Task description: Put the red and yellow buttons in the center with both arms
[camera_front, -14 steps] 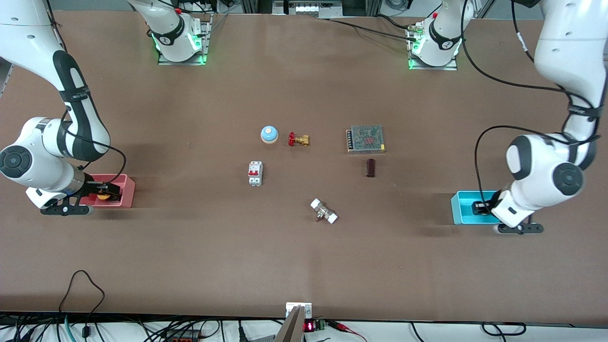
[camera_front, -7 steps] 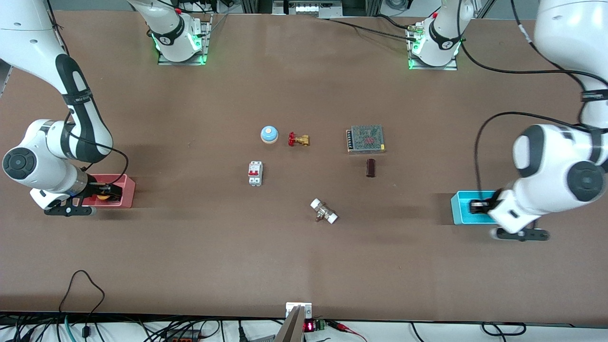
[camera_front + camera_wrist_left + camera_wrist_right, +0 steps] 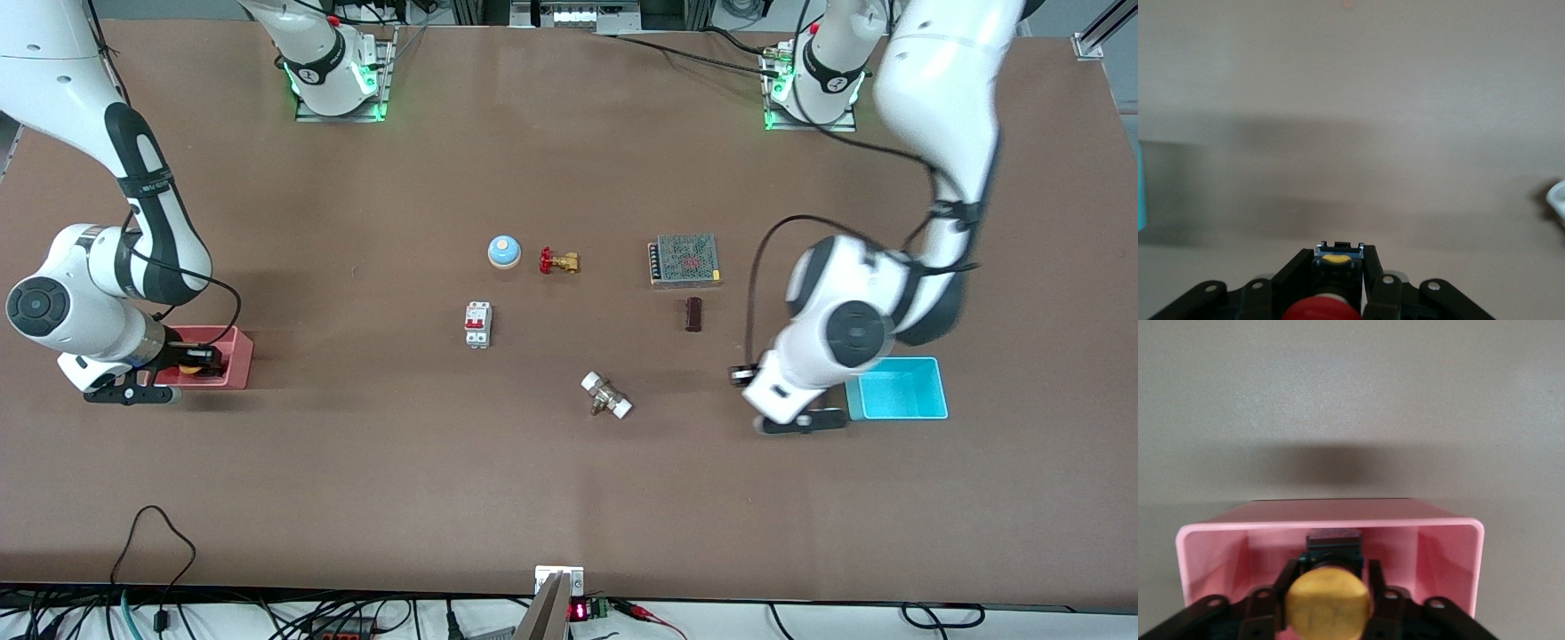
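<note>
My left gripper (image 3: 742, 375) is shut on the red button, held over bare brown tabletop (image 3: 569, 480) between the blue bin (image 3: 898, 388) and the white-capped fitting (image 3: 606, 396). In the left wrist view the red cap (image 3: 1318, 311) and black base (image 3: 1338, 257) sit between the fingers (image 3: 1288, 273). My right gripper (image 3: 200, 360) is in the pink tray (image 3: 233, 342) at the right arm's end, closing on the yellow button (image 3: 189, 366). The right wrist view shows the orange-yellow cap (image 3: 1328, 603) between the fingers (image 3: 1376, 580), inside the tray's walls (image 3: 1331, 520).
Around the middle lie a blue dome bell (image 3: 504, 252), a brass valve with a red handwheel (image 3: 558, 261), a white circuit breaker (image 3: 477, 324), a mesh-topped metal box (image 3: 685, 260) and a dark cylinder (image 3: 693, 314). The blue bin stands empty.
My left arm has lifted out of the blue bin and swung toward the table's middle with the red button. My right arm has hardly moved at the pink tray.
</note>
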{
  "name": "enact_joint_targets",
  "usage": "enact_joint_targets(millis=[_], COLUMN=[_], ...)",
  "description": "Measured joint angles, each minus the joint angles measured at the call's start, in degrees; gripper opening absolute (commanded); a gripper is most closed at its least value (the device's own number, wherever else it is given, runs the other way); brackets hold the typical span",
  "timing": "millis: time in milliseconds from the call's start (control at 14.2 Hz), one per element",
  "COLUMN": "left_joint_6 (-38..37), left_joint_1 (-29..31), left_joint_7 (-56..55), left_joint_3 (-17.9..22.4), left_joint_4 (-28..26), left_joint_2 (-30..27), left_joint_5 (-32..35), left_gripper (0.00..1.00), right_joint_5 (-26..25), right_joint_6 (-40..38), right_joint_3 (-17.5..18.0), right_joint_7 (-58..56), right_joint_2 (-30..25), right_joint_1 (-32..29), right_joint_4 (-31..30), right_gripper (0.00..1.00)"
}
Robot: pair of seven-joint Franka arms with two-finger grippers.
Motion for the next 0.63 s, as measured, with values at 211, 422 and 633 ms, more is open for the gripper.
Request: enact_joint_targets(millis=[211,422,633], left_joint_6=[5.3,7.6,8.0], left_joint_1=[-2.7,-4.6,-4.7], left_joint_7=[-4.0,-5.7,-5.7], left_joint_3=[0.2,1.0,1.3], left_joint_4=[0.0,-0.1,-0.2], left_joint_2=[4.1,6.3,6.5], left_joint_5=[0.0,0.1,0.1], left_gripper=[0.30,0.57,1.00], right_joint_5=[0.0,0.0,0.0], right_joint_6=[0.0,-0.2,-6.0], right_joint_3=[0.2,0.7,1.3], right_joint_7=[0.0,0.0,0.0], right_joint_2=[0.0,-0.1,-3.0], right_joint_1=[0.0,0.0,0.1], right_joint_4=[0.0,0.2,1.1], right_gripper=[0.15,0.15,0.15])
